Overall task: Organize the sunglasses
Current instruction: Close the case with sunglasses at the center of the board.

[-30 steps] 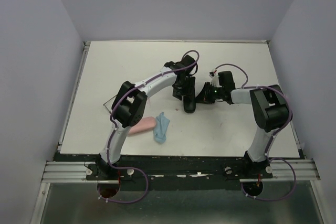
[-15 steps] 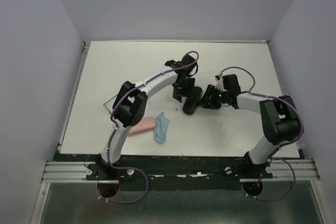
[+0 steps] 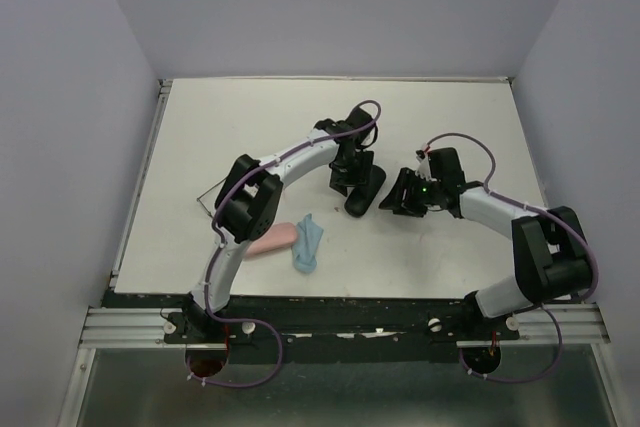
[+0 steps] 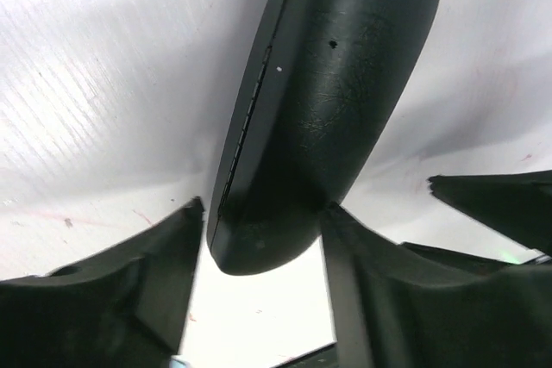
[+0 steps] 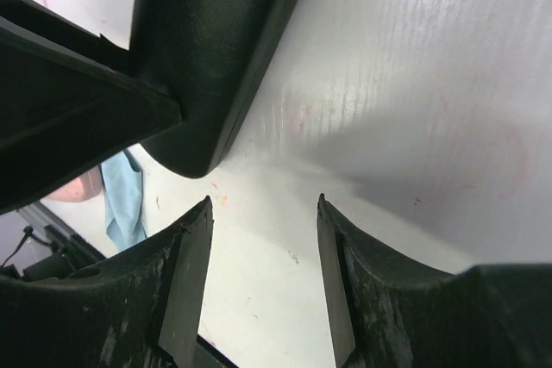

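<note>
On the tabletop (image 3: 250, 127), left pincer (image 4: 262, 206) clamps a black case (image 4: 336, 84) by one end; right pincer (image 5: 263, 204) hangs released beside it.
Sunglasses partly visible (behind the left arm). Likely light, stiff, scratch-prone: take them across the folded frame, off the lenses.

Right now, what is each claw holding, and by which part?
The left claw grips the black case by one rounded end; the right claw is open and empty.

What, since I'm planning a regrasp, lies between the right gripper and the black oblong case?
Only bare white table: in the right wrist view the open right gripper sits short of the black oblong case, nothing in the gap.
</note>
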### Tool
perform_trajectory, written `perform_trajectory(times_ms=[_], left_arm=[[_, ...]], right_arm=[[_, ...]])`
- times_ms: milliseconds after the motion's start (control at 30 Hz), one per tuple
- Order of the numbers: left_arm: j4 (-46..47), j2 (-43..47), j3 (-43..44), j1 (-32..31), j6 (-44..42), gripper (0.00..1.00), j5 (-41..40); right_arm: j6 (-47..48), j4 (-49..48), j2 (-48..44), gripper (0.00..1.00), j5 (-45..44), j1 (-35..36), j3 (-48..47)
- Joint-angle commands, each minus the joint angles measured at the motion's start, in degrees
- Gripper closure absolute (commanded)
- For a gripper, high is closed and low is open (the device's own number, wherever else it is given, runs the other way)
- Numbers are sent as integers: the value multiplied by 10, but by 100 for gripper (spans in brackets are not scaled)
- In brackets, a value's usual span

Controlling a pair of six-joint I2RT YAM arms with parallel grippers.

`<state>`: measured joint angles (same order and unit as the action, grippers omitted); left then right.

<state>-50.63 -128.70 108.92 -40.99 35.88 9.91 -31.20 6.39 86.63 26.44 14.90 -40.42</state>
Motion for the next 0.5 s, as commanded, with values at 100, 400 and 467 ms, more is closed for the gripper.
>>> perform_trajectory(times_ms=[100, 400, 467], left_arm=[[61, 110, -20, 9, -34, 1, -34], [229, 471, -374, 107, 27, 1, -95], [236, 549, -472, 147, 41, 1, -110]], right_arm=[[-5, 10, -87, 31, -78, 0, -11], [198, 21, -126, 7, -114, 194, -84], [267, -9, -89, 0, -63, 240, -110]])
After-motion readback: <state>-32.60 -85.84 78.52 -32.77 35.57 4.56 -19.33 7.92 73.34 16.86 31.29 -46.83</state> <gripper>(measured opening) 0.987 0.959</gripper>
